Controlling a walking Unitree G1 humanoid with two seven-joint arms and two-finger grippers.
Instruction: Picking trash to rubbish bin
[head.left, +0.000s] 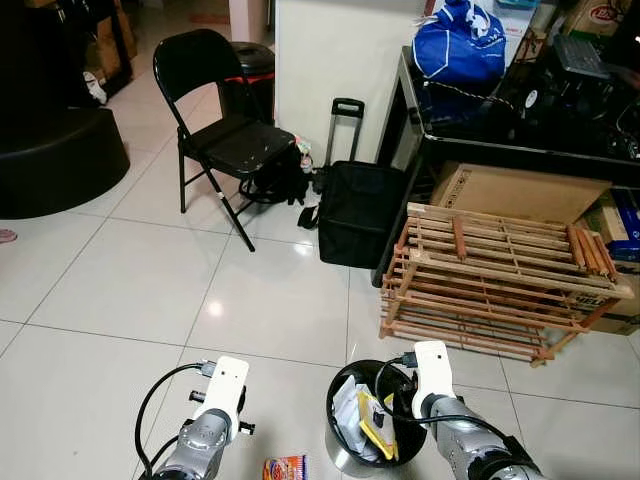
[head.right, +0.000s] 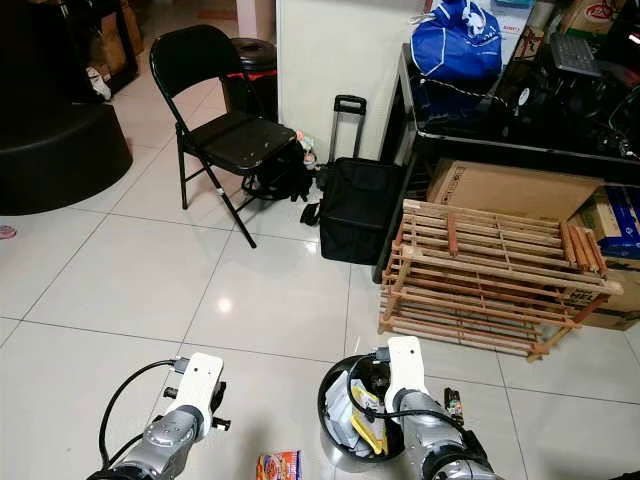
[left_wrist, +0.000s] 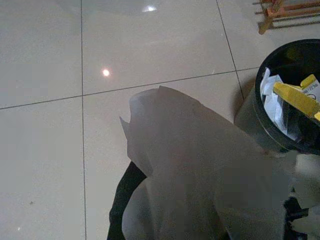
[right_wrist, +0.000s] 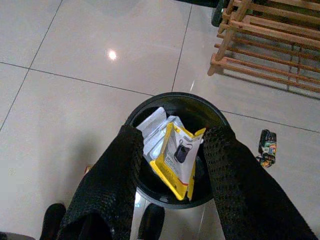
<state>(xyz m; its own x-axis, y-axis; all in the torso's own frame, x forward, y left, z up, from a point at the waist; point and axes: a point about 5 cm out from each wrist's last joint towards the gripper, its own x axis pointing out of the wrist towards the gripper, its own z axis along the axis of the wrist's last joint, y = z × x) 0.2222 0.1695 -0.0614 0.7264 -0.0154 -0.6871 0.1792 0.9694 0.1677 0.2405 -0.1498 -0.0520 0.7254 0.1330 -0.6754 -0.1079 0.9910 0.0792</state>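
Right gripper (right_wrist: 172, 165) over the black bin (right_wrist: 150, 192) on the tiled floor (head.left: 120, 290), fingers (right_wrist: 107, 185) spread apart, nothing between them. Yellow packet (right_wrist: 175, 160) and white wrappers (right_wrist: 152, 127) inside bin. Left gripper (left_wrist: 200, 200) beside the bin, clamped on a pale sheet of paper (left_wrist: 190, 165). Orange snack wrapper (head.left: 285, 468) lying on floor between the arms. Small dark item (right_wrist: 266, 147) on floor just beside the bin, near the wooden rack (head.left: 500, 285).
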